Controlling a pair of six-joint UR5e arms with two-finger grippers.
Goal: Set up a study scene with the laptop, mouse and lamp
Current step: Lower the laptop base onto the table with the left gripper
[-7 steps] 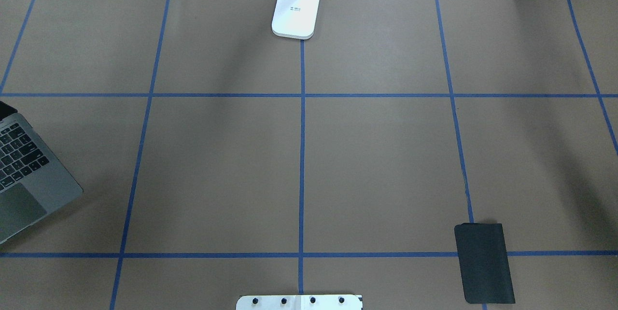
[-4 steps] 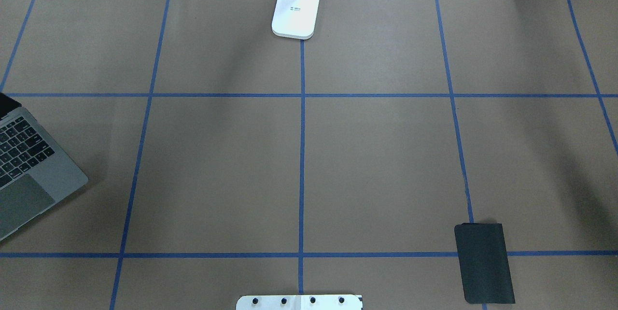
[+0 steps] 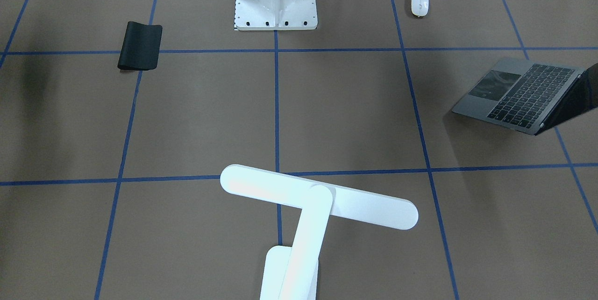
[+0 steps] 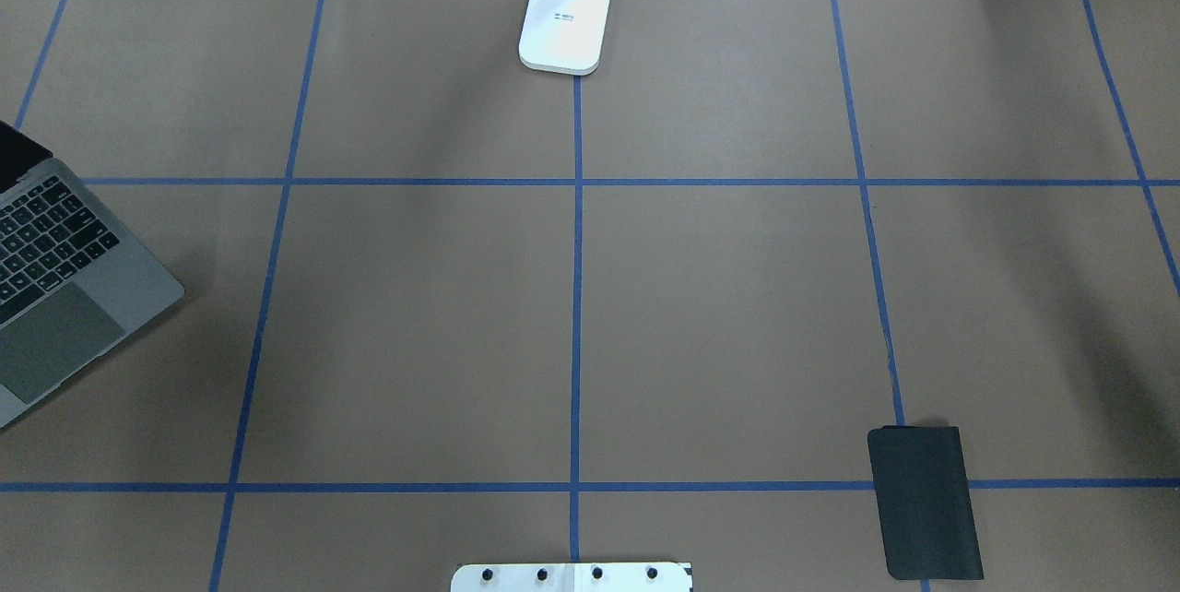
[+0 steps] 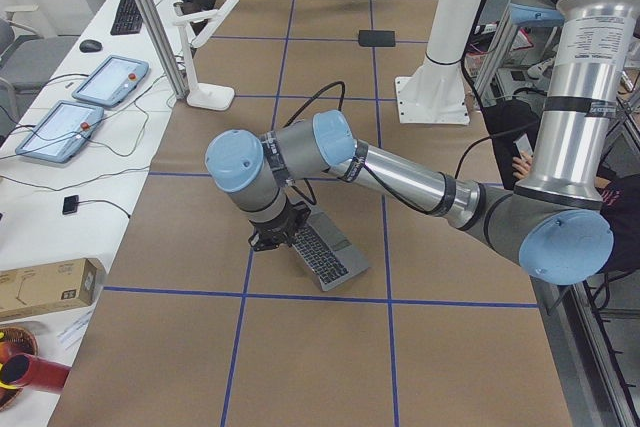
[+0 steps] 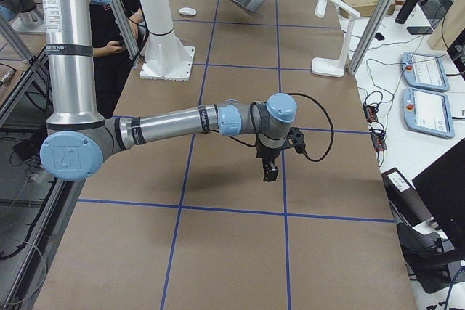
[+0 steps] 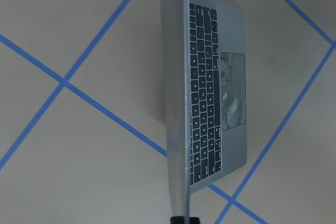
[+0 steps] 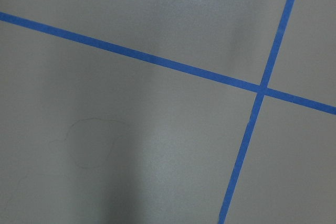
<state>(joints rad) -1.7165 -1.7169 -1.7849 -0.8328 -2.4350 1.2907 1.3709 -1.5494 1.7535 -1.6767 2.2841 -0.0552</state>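
Brown paper crossed by blue tape covers the counter (image 4: 719,315). At its left end the laptop (image 4: 64,288) is open, keys up, and the left hand (image 5: 268,240) is clamped on its screen; the wrist view shows the lid edge-on, running into a dark fingertip (image 7: 184,220). The mouse (image 3: 419,3) lies on the robot's side near the white pedestal (image 3: 275,5), well apart from the laptop. The lamp (image 3: 317,202) stands at the far middle edge. A black mouse pad (image 4: 925,502) lies near right. The right hand (image 6: 270,172) hangs over bare paper; it is open.
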